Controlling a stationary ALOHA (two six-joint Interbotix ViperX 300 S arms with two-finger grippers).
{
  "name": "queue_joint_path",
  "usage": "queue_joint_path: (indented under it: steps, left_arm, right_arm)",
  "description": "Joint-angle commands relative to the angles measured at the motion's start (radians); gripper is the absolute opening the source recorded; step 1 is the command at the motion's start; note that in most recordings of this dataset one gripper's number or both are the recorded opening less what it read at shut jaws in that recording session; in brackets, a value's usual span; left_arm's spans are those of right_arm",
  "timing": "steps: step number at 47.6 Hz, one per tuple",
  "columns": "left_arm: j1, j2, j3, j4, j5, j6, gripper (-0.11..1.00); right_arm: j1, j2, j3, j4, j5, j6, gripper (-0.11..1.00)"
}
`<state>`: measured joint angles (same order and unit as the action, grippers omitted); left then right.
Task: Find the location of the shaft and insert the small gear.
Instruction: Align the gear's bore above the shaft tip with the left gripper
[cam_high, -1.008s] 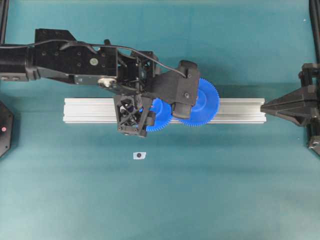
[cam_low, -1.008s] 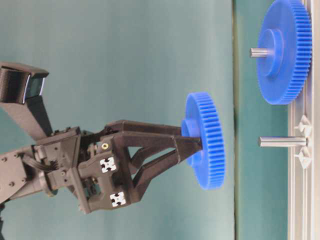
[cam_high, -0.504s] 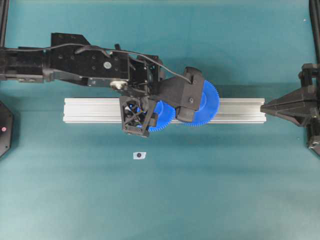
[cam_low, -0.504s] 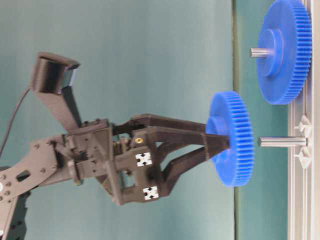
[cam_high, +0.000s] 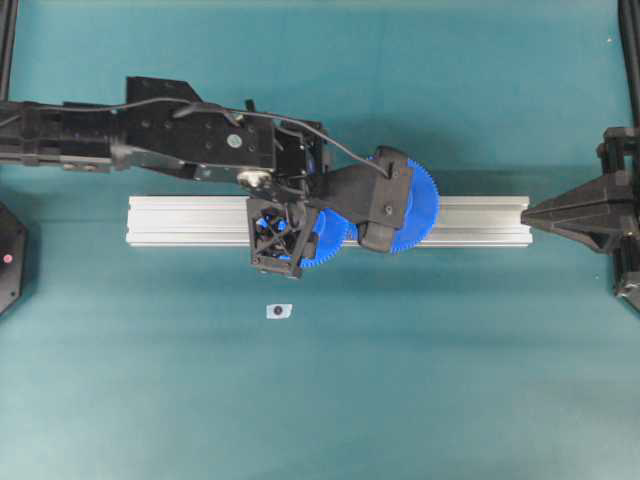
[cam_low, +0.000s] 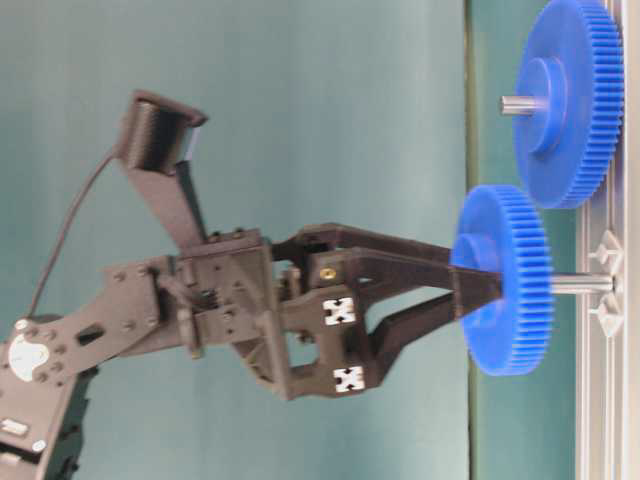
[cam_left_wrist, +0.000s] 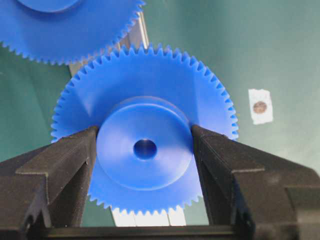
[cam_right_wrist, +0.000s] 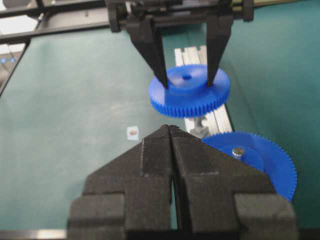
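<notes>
My left gripper (cam_left_wrist: 145, 145) is shut on the raised hub of the small gear (cam_left_wrist: 145, 90), one black finger (cam_left_wrist: 75, 160) on each side. Over the rail, the blue small gear (cam_low: 505, 280) hangs level at the shaft (cam_low: 585, 284), whose tip is hidden behind the toothed rim. From the right wrist, the shaft (cam_right_wrist: 200, 121) shows as a short silvery pin under the small gear (cam_right_wrist: 190, 95). The gear's centre hole looks dark. My right gripper (cam_right_wrist: 170, 130) is shut and empty, at the rail's right end (cam_high: 535, 212).
The larger blue gear (cam_low: 570, 100) sits on its own grey pin next to the small gear, teeth close together (cam_high: 420, 205). The aluminium rail (cam_high: 180, 220) runs left to right across the teal mat. A small white tag with a dark dot (cam_high: 279, 311) lies in front of the rail.
My left gripper has carried the small gear down toward the rail. The gear has gone from well clear of the shaft to covering the shaft's tip. The right arm has not moved.
</notes>
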<state>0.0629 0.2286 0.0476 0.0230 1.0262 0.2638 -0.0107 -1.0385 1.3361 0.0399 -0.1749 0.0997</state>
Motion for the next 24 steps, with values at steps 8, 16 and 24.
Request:
queue_joint_path:
  steps: [8,16,24]
  left_arm:
    - [0.015,-0.011,-0.005,0.005,-0.005,0.002,0.64]
    - [0.032,-0.015,0.005,0.005,-0.005,0.003,0.64]
    - [0.06,-0.021,0.029,0.005,-0.005,0.003,0.64]
  right_arm:
    - [-0.003,0.008,-0.011,0.002,-0.006,0.011,-0.02]
    - [-0.003,0.008,-0.011,0.0,-0.006,0.011,-0.02]
    - [-0.003,0.006,-0.011,0.002,-0.006,0.011,-0.02]
